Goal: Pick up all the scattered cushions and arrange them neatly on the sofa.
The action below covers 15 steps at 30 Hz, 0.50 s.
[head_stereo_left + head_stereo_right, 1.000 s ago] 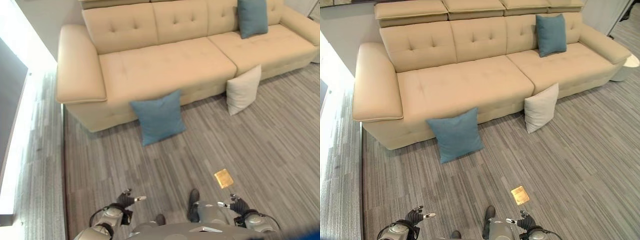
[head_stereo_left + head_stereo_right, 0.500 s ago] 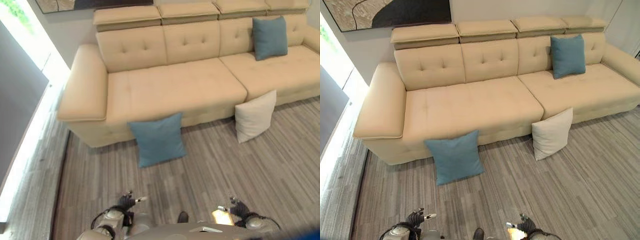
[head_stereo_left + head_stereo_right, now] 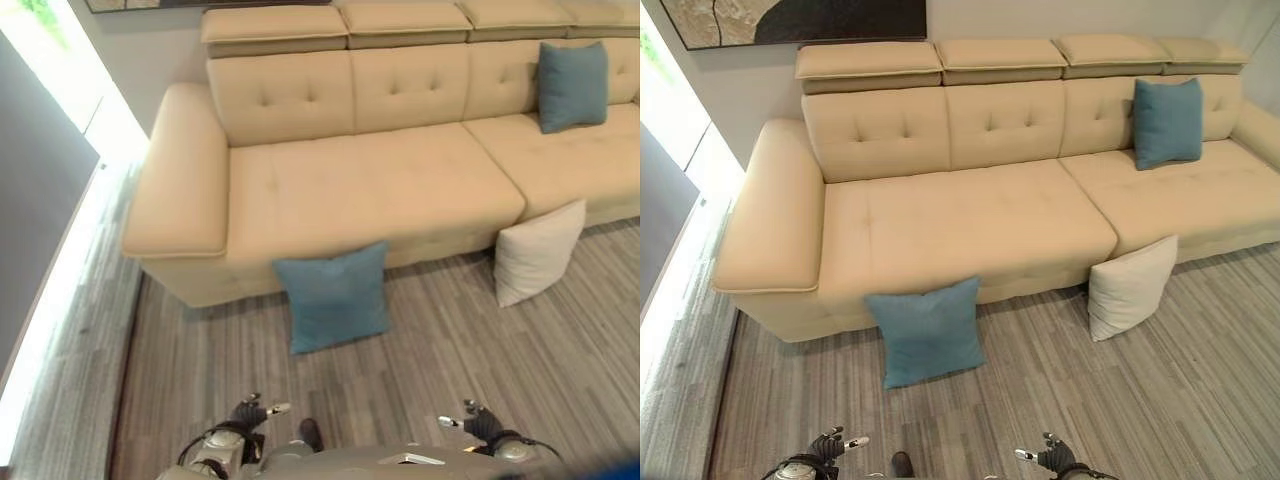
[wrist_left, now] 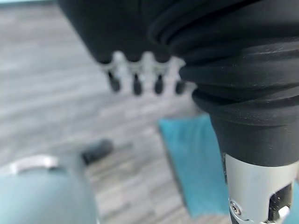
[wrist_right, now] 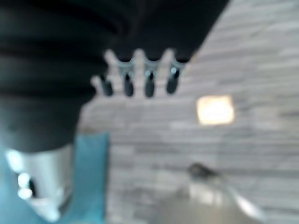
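Striped grey floor (image 3: 1060, 390), tufted beige sofa (image 3: 970, 225), square teal cushion (image 3: 928, 331); both hands' fingers relaxed, empty.

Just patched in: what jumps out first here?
A long beige sofa spans the wall. A blue cushion and a white cushion lean on its front, standing on the floor; another blue cushion sits on the seat at the right end. Left hand and right hand hang open, empty.

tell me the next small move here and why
Probably step toward the blue cushion leaning on the sofa front. Both hands, left and right, are open, empty and low, well short of it. It is the nearer floor cushion; the white cushion lies further right.
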Tool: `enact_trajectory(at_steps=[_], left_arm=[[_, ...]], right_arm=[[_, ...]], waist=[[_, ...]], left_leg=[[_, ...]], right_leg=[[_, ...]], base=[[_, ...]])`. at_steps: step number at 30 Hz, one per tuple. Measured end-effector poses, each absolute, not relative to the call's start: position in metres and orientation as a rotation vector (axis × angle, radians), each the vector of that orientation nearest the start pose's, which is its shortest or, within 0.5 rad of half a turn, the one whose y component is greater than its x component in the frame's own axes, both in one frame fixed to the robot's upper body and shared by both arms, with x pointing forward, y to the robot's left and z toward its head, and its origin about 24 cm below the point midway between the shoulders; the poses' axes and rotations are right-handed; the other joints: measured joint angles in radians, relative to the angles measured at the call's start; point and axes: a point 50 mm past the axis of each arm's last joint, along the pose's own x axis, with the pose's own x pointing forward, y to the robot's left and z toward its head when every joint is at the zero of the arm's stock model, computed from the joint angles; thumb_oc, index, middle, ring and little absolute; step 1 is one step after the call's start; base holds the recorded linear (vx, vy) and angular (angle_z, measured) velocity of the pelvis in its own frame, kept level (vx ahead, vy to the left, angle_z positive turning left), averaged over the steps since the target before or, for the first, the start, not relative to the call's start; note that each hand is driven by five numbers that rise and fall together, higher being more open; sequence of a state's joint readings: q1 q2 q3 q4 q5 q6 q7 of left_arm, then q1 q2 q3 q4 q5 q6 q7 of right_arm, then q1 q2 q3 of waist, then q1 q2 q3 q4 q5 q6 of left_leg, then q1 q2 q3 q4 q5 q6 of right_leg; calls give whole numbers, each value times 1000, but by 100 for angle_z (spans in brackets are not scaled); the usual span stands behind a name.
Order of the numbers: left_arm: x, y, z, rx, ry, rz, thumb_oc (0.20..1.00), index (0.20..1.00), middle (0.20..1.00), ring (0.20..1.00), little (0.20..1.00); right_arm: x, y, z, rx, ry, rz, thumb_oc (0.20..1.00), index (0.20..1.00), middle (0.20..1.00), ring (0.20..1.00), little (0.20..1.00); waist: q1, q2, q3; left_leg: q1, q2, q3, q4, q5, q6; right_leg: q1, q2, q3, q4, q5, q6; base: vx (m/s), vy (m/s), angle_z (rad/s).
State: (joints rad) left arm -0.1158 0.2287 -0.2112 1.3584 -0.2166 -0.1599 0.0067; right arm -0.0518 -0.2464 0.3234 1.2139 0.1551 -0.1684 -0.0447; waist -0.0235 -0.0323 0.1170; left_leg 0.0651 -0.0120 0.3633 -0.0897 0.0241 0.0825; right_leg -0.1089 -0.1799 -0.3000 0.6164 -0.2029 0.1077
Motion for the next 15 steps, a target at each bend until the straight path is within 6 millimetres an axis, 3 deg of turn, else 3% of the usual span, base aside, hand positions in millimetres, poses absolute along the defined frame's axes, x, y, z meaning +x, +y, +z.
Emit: enact_trajectory(at_steps=[1,3,6,7,10,11,12,14,15], left_arm=[[125,230,-153,196,1078,87,1000,1000,1000,1000,1000],[127,234,-152,204,1071,91,1000,1000,1000,1000,1000],[130,234,-151,205,1062,92,1000,1000,1000,1000,1000],[128,236,-151,206,1068,98,1000,1000,1000,1000,1000],[122,234,-153,201,1083,95,1000,1000,1000,1000,1000],[118,233,-155,199,1092,94,1000,1000,1000,1000,1000],[116,231,-155,195,1095,89,1000,1000,1000,1000,1000],[112,226,-158,184,1106,83,1000,1000,1000,1000,1000],[114,224,-158,181,1100,80,1000,1000,1000,1000,1000]], right_arm=[[124,-215,-152,-294,1004,30,1000,1000,1000,1000,1000],[130,-214,-150,-292,983,34,1000,1000,1000,1000,1000],[136,-212,-148,-292,967,41,1000,1000,1000,1000,1000],[142,-211,-146,-292,947,44,1000,1000,1000,1000,1000],[143,-211,-146,-292,947,44,1000,1000,1000,1000,1000],[138,-211,-147,-291,959,41,1000,1000,1000,1000,1000],[136,-213,-148,-293,966,38,1000,1000,1000,1000,1000],[133,-216,-148,-299,976,33,1000,1000,1000,1000,1000],[129,-218,-149,-300,985,28,1000,1000,1000,1000,1000]], waist=[[0,3,7],[2,-8,18],[-1,-4,25],[1,-14,23],[-9,-36,10],[-18,-34,7],[-19,-32,5],[-17,-8,-1],[-14,-9,-3]], left_leg=[[14,-15,-16,-1,-19,8],[44,-29,-19,0,-31,12],[59,-23,-37,0,-46,-8],[59,-20,-37,0,-54,-21],[76,-15,-63,-1,-73,-47],[84,-10,-81,0,-78,-56],[100,1,-94,3,-82,-65],[87,46,-106,46,-91,-95],[85,57,-108,68,-91,-96]], right_leg=[[-44,-19,34,59,-10,14],[-89,-32,81,51,-11,11],[-127,6,131,-138,6,9],[-128,26,143,-301,57,9],[-108,40,161,-464,189,5],[-81,46,151,-487,248,-12],[-57,61,144,-508,268,-55],[6,98,118,-583,271,-63],[28,109,110,-613,285,-88]], base=[[145,47,22],[144,-18,28],[189,-111,18],[186,-138,9],[166,-142,21],[114,-182,39],[114,-183,29],[57,-146,21],[62,-301,29]])
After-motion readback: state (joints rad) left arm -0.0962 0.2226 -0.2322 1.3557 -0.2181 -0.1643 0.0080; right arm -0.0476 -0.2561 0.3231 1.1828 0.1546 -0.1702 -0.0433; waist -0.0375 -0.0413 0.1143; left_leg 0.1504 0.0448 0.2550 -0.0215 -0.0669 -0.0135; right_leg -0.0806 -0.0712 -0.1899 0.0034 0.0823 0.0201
